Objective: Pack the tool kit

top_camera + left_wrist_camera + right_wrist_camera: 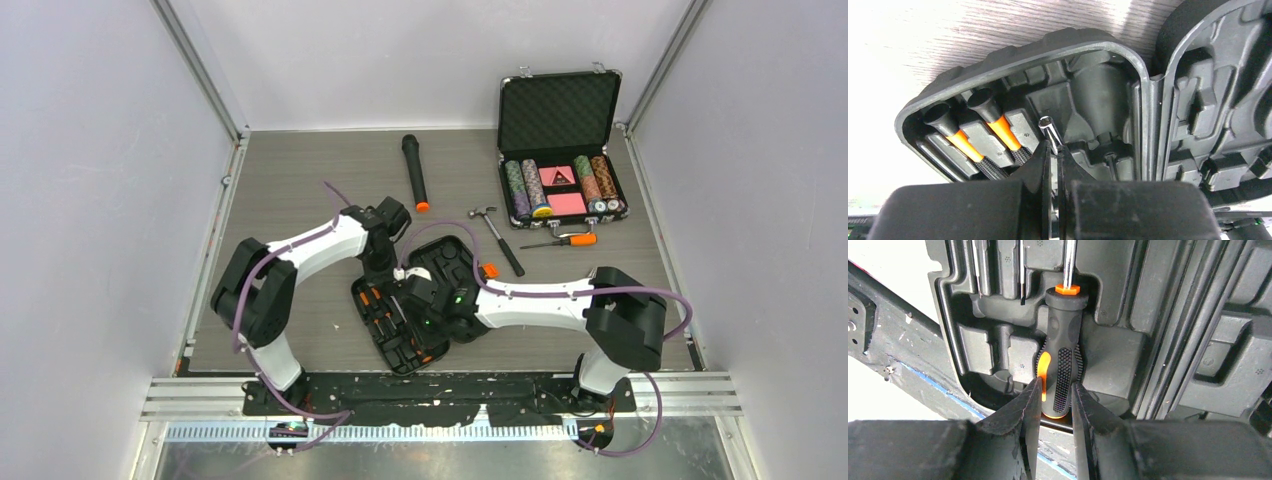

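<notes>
Works over tool kit (392,340), open flat low at centre of the top view on the table (300,180). With left hand (1054,150), reaches, fingers shut, to chrome shaft tip of big screwdriver in the tray, just right of two stowed screwdrivers (1003,132) at wrist frame's left. With right hand (1055,390), grasps big screwdriver (1063,330) by handle end, shaft pointing up-frame, seated in its slot. Has hammer (497,238) and loose screwdriver (565,241) lying on table right of kit, below open chip case (558,110); microphone (415,172) upper centre.

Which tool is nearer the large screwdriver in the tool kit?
Right. The right tool clamps the large screwdriver; the left tool is shut at the tip of its shaft, not holding it.
</notes>
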You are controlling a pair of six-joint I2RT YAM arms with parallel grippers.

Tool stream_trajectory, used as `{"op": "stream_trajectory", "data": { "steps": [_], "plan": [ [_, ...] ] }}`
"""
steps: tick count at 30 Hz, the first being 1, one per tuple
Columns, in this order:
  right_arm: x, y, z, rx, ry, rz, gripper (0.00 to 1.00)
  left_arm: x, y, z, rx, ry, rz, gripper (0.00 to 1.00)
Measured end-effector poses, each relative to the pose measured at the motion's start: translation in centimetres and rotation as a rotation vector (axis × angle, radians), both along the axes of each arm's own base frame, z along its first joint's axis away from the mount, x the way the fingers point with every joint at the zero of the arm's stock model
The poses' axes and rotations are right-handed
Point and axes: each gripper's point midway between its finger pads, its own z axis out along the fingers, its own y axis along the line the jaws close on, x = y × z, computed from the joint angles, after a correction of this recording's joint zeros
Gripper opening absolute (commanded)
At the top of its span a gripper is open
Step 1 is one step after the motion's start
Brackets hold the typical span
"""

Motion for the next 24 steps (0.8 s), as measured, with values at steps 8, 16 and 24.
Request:
{"op": "stream_trajectory", "data": {
  "steps": [8,16,24],
  "plan": [
    [0.01,0.02,0.01,-0.017,0.008,0.006,0.06,-0.37,-0.02,-0.74,0.092,0.106,-0.043,0.00],
    [-0.05,0.17,0.12,-0.046,0.012,0.022,0.06,-0.34,-0.03,-0.75,0.136,0.139,-0.042,0.00],
    [-0.13,0.22,0.07,-0.049,0.011,0.033,0.06,-0.41,-0.06,-0.99,0.105,0.107,0.005,0.00]
  ]
}}
